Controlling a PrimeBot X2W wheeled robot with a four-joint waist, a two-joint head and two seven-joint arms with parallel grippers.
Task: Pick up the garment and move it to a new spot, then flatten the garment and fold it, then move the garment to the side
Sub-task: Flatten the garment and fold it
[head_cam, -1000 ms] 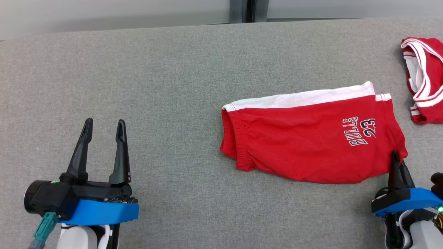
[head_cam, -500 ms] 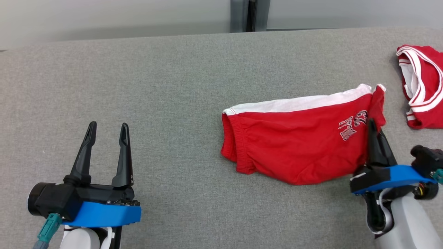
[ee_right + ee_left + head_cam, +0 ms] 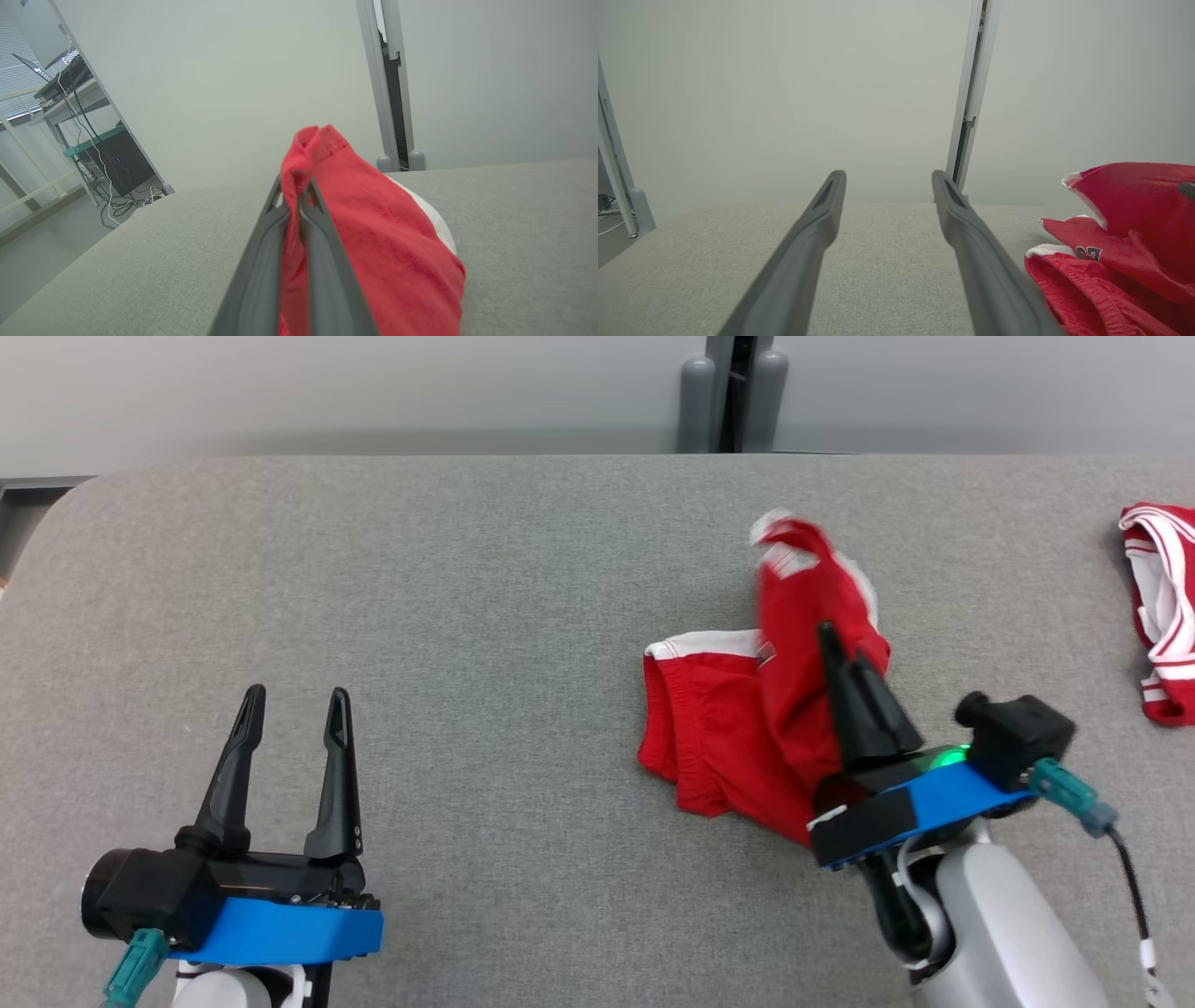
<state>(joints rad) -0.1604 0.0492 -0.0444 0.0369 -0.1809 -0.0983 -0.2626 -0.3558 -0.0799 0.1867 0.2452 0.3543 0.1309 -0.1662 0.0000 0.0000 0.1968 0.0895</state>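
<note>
A grey fabric-covered table stands before a pale wall, with a grey post behind its far edge. Two red garments are on it: the red shorts with a white band, and a red-and-white striped garment well off to the right of both grippers. There are two grippers. The left gripper has its fingers spread with nothing between them, and the shorts lie well to their right. The right gripper has its fingers pressed together on a fold of the shorts, held up above the table; the waistband end rests on the table left of those fingers. The right wrist view shows the pinch up close, and the left wrist view shows dark lettering on the cloth.
</note>
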